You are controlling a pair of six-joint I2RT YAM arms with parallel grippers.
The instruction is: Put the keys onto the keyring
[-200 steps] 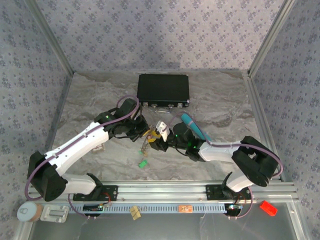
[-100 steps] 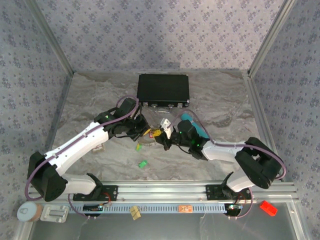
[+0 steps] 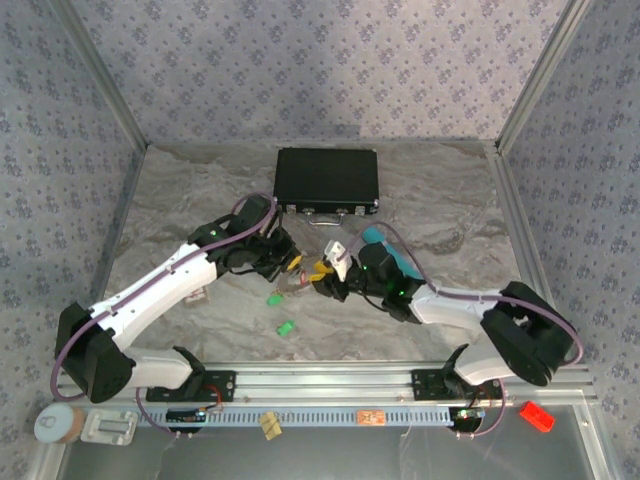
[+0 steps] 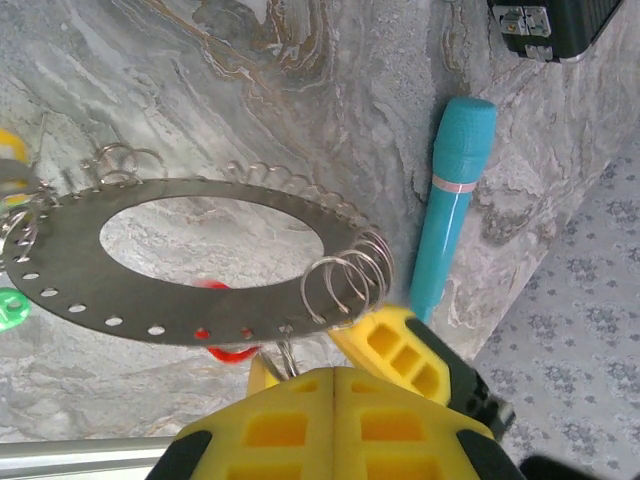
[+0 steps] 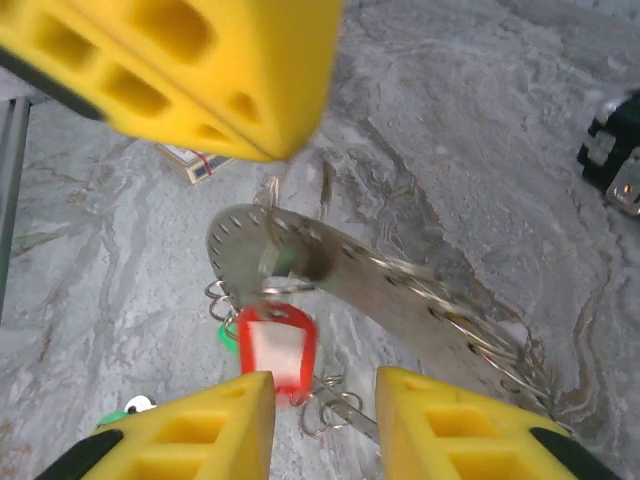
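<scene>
Starting at the left: the left gripper (image 4: 333, 385), with yellow ribbed plastic fingers, is found where it was a second ago. Its jaws are pressed fully together on a small wire loop at the near rim of the keyring (image 4: 60, 270), a flat oval band of dull silvery sheet metal, punched with small holes round its edge and hung with little coiled wire loops. The band is held above the table (image 3: 200, 190), a grey, veined, marble-look surface.

Below it the green key (image 3: 273, 297), a small bright plastic tag, is shifted slightly leftward over that second. It appears hung from the band, though the link is not made out. A loose green key (image 3: 286, 328) is left lying nearer the arm bases, unmoved.

The red key (image 5: 275, 350), a rounded red plastic tag with a white label window, is seen dangling under the band. The right gripper (image 5: 325, 385) has been brought slightly rightward, still close to the band. Its jaws are parted about that tag's width, with nothing pinched. This is judged a backing off after letting go.

Further right a smooth teal cylinder (image 4: 455, 190) lies untouched; at the back, a hard black case (image 3: 327, 180).
</scene>
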